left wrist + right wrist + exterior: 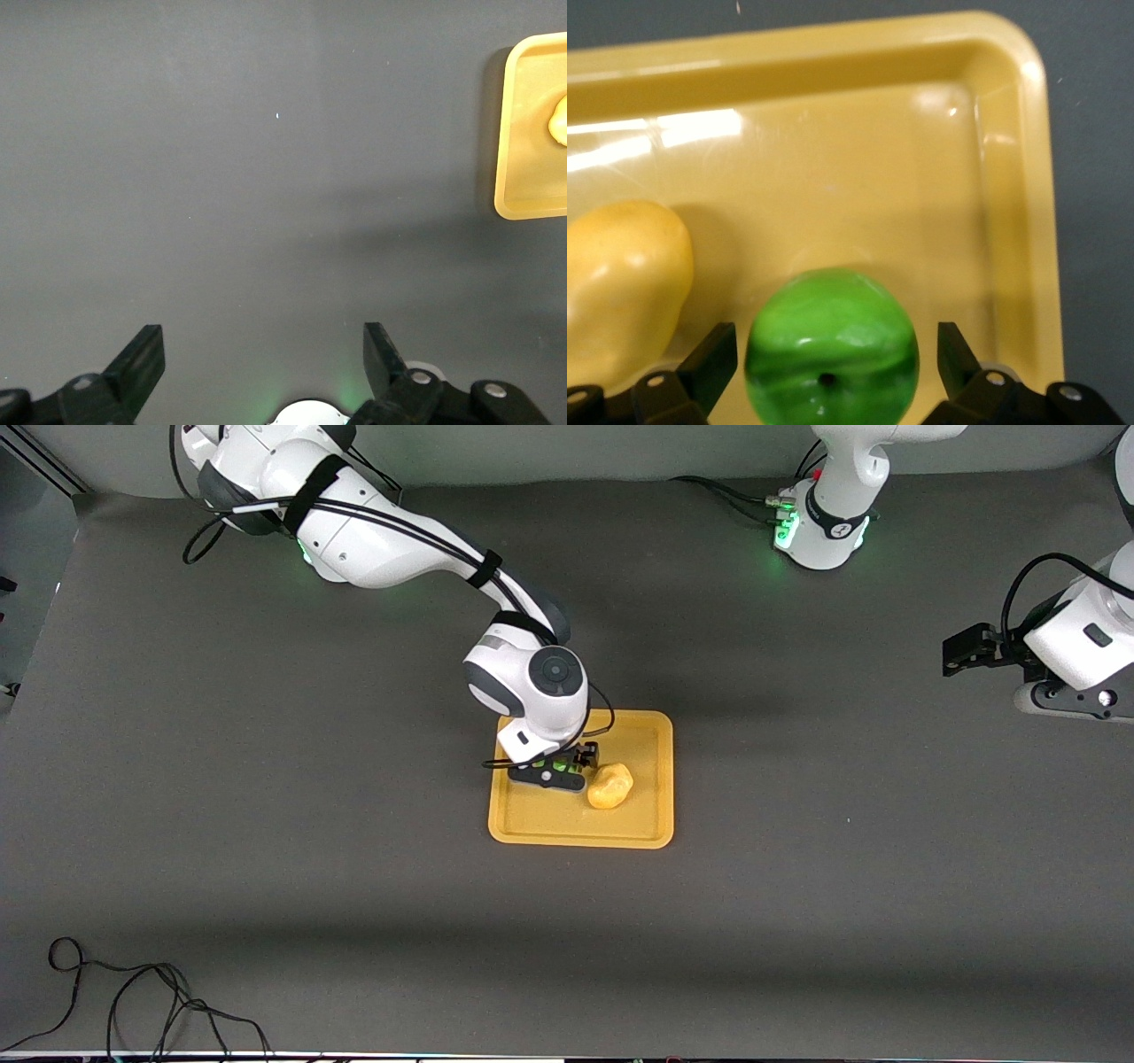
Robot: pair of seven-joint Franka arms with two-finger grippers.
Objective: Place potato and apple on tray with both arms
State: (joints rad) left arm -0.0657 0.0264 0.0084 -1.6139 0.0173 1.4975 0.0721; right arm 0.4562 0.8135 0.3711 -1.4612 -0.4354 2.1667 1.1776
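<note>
**Yellow-orange tray, two items aboard**

Tray [580, 828]: mid-table. Potato [610, 786]: lies on tray. Apple [831, 347]: green, on tray beside potato, between spread fingers of right gripper [833, 359], not clamped. Left gripper [264, 359]: fingers apart, nothing between them, waits over bare table at left arm's end.

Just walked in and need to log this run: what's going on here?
The right hand is low over the tray, open, with the apple sitting on the tray between its fingers, apparently released. The potato lies on the tray beside the apple. The left hand waits open above bare table at its own end. Both items appear to be on the tray.
</note>
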